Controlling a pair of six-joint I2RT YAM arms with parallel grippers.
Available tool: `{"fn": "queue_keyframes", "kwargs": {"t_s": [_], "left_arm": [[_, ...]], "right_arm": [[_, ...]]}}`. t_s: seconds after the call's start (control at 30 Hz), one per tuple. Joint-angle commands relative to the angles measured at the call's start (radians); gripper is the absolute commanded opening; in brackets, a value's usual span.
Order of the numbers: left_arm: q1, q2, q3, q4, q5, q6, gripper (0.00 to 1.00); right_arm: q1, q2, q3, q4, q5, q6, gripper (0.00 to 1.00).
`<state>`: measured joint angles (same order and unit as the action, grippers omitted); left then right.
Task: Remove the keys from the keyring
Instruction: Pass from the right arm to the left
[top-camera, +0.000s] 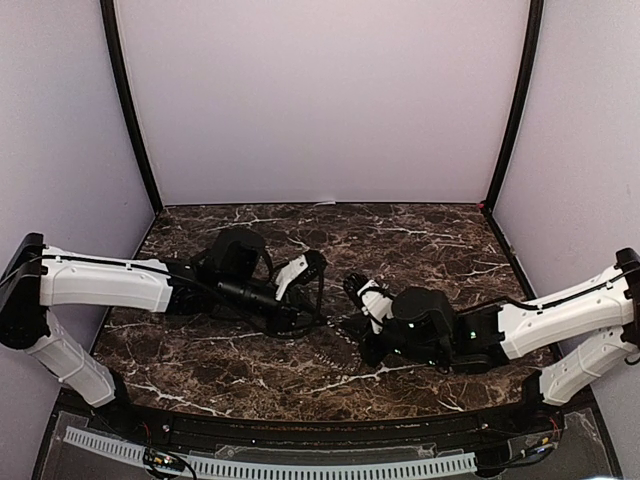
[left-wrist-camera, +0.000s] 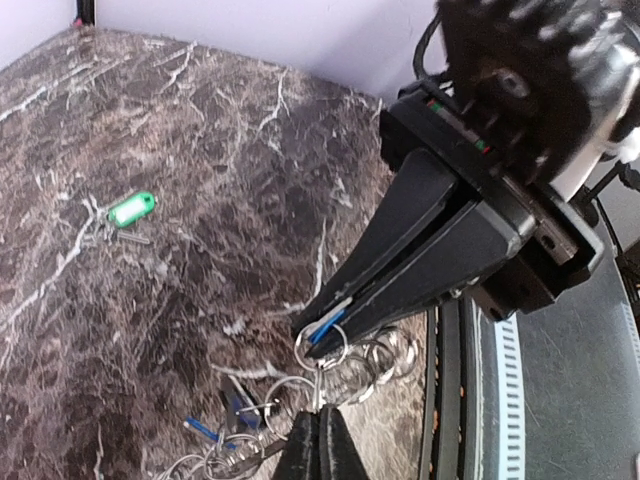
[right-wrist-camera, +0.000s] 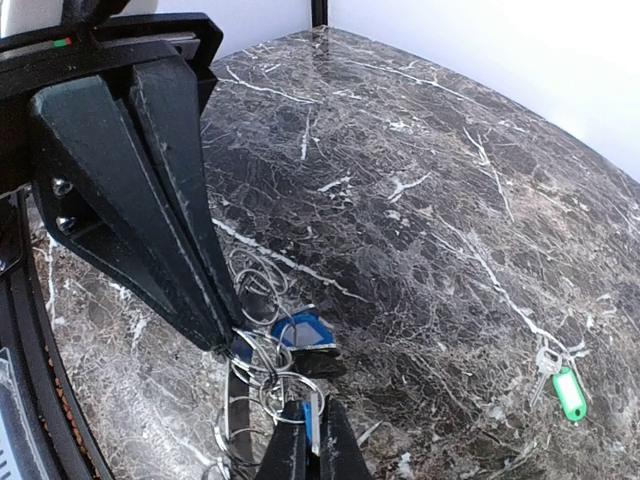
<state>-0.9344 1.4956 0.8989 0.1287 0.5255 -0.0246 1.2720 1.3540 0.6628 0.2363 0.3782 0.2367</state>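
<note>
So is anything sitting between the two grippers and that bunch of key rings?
Nothing visible. The left gripper and right gripper are both shut right on the bunch of key rings, tips close together. The green key lies apart on the marble table, clear of them.

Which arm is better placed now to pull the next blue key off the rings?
Right, probably: the right gripper is shut on a blue key, while the left gripper holds the rings.

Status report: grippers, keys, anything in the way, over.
Left gripper and right gripper both shut on the ring bunch. Blue keys among the rings; green key lying apart on the table. Nothing blocking.
</note>
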Motion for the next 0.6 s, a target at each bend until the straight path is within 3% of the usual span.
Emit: {"fn": "queue_keyframes", "kwargs": {"t_s": [0.0, 0.23, 0.37, 0.57], "left_arm": [[-0.004, -0.07, 0.065, -0.269, 0.001, 0.067, 0.0], [-0.004, -0.064, 0.132, -0.449, 0.009, 0.13, 0.0], [-0.004, -0.058, 0.154, -0.488, 0.027, 0.153, 0.0], [-0.004, -0.058, 0.171, -0.517, 0.05, 0.174, 0.0]], "right_arm": [[-0.002, 0.014, 0.036, 0.008, -0.033, -0.05, 0.0], [-0.029, 0.08, -0.045, 0.298, -0.225, 0.054, 0.0], [-0.03, 0.113, -0.06, 0.365, -0.29, 0.085, 0.0], [-0.069, 0.041, -0.166, 0.476, -0.364, 0.125, 0.34]]}}
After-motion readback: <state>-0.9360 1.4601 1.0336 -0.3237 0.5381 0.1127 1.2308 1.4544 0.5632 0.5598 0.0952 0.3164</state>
